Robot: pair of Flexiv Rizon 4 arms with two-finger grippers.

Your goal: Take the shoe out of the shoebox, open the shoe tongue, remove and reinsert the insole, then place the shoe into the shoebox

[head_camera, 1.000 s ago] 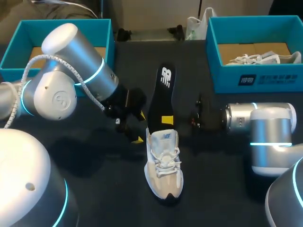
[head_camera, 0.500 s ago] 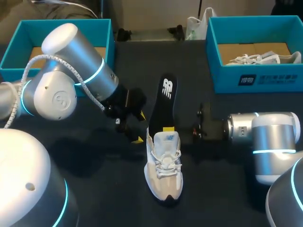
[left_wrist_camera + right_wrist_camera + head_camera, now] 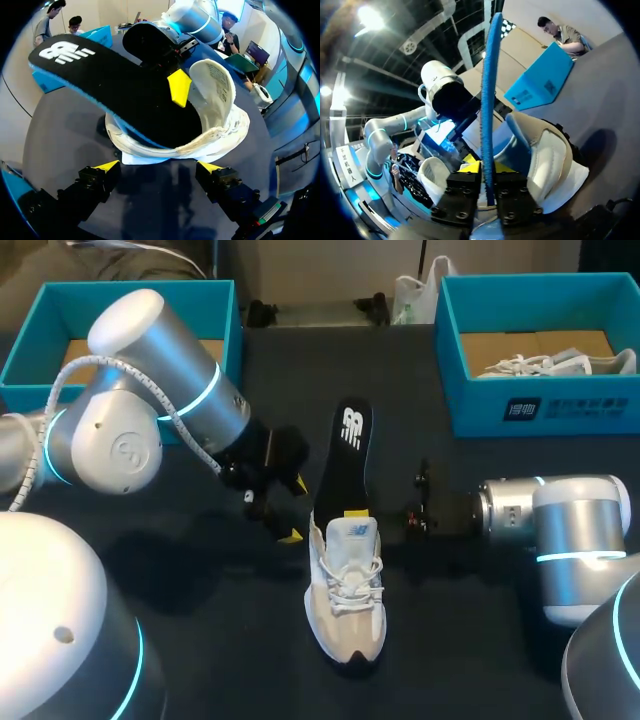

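Two tools flank your white-and-beige lace-up sneaker [image 3: 345, 590] on the dark surface [image 3: 450, 640]. Your right tool [image 3: 487, 187] pinches the black foam insole [image 3: 345, 455], whose lower end sits in the shoe's opening. Your left tool [image 3: 159, 166] gapes wide, empty, just beside the heel.

The left arm [image 3: 150, 390] and right arm [image 3: 565, 530] have silver-white casings, glowing cyan rings, and black wrists.
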